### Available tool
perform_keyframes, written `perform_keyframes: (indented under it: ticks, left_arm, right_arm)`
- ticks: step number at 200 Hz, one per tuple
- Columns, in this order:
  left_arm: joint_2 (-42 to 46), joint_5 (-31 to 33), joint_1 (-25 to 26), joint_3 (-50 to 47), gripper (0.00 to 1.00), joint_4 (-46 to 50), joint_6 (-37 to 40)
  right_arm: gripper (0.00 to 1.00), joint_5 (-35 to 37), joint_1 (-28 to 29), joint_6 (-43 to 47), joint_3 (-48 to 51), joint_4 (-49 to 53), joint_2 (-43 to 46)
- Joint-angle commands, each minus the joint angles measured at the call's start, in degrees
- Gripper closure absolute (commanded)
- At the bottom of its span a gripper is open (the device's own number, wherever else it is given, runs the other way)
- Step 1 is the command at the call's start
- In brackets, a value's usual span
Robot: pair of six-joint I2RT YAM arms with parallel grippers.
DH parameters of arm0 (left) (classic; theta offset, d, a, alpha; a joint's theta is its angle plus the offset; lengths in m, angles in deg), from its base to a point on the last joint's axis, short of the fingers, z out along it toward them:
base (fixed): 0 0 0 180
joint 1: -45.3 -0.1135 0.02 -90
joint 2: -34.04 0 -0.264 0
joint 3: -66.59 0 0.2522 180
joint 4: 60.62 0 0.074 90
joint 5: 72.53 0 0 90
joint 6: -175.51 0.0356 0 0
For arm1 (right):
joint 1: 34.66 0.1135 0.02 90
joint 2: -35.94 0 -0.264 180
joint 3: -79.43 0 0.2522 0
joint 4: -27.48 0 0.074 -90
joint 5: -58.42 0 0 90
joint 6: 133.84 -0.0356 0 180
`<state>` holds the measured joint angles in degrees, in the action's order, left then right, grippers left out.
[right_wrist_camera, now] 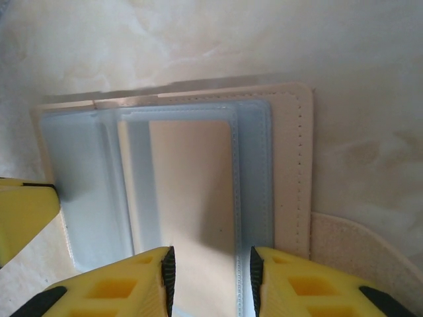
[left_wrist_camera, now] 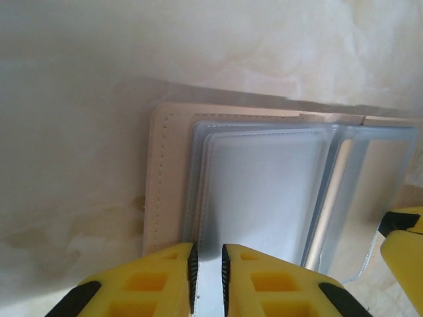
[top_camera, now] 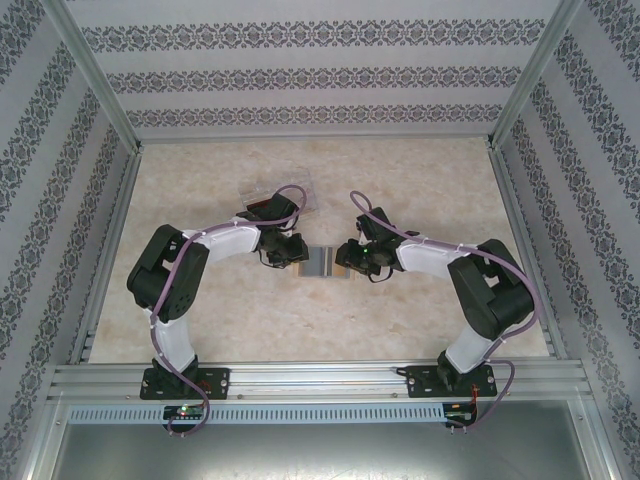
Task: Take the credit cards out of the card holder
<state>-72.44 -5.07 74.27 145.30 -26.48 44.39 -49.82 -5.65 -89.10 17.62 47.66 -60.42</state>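
Dead centre on the marbled tabletop (top_camera: 420, 180), the card holder (top_camera: 322, 263) lies splayed open, soft cream stitched cover (left_wrist_camera: 157, 198) under glossy bluish sleeves (left_wrist_camera: 264, 191), the first grab in hand. Over one sleeve's edge the left tool (left_wrist_camera: 208, 265) shows only a slit, gripping or not I cannot tell; the right tool (right_wrist_camera: 211, 263) stands spread astride another. Next, I reckon: pin the cover, pinch a thin slick credit card edge, slide it out.

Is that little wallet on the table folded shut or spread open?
Spread open: the card holder lies flat, both halves side by side, its clear sleeves facing up.
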Motion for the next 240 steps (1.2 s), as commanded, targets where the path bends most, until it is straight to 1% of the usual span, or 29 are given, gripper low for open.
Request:
perform_keyframes:
  ticks: [1, 33, 60, 88, 117, 163, 196, 225, 240]
  left_arm:
    - [-1.7, -0.5, -0.1, -0.9, 0.8, 1.6, 1.0]
    - [-2.2, -0.6, 0.0, -1.1, 0.8, 1.5, 0.9]
    - [-2.5, -0.7, -0.1, -1.3, 0.8, 1.4, 0.9]
    - [-2.8, -0.8, -0.1, -1.5, 0.81, 1.1, 0.8]
    - [-2.5, -1.0, -0.1, -1.6, 0.81, 0.8, 0.8]
    - [-0.3, -1.0, -0.1, -1.8, 0.81, 0.4, 0.1]
    - [4.5, 2.8, -0.8, -3.3, 0.8, 0.9, -1.6]
    - [8.1, 9.0, -2.6, -6.1, 0.8, 2.7, -3.3]
    - [9.4, 9.4, -3.3, -7.5, 0.8, 2.2, -3.8]
  right_arm:
    - [0.62, -0.6, -0.2, 0.2, -1.7, 0.5, -1.8]
    - [0.62, -2.9, -0.3, -0.1, -1.7, -1.0, -2.1]
    - [0.63, -6.1, -0.4, -0.6, -0.7, -4.9, 0.1]
    - [0.63, -9.2, -0.5, -0.9, -0.9, -6.4, 1.3]
    - [0.62, -12.5, -0.3, -2.0, -1.2, -9.0, 0.7]
    - [0.59, -15.1, 1.0, -3.5, -3.5, -12.6, -2.5]
    - [0.56, -15.8, 2.1, -3.9, -6.1, -13.5, -5.7]
    - [0.56, -15.6, 2.4, -4.3, -6.9, -13.7, -7.3]
    - [0.56, -15.1, 2.4, -4.2, -6.7, -13.6, -7.1]
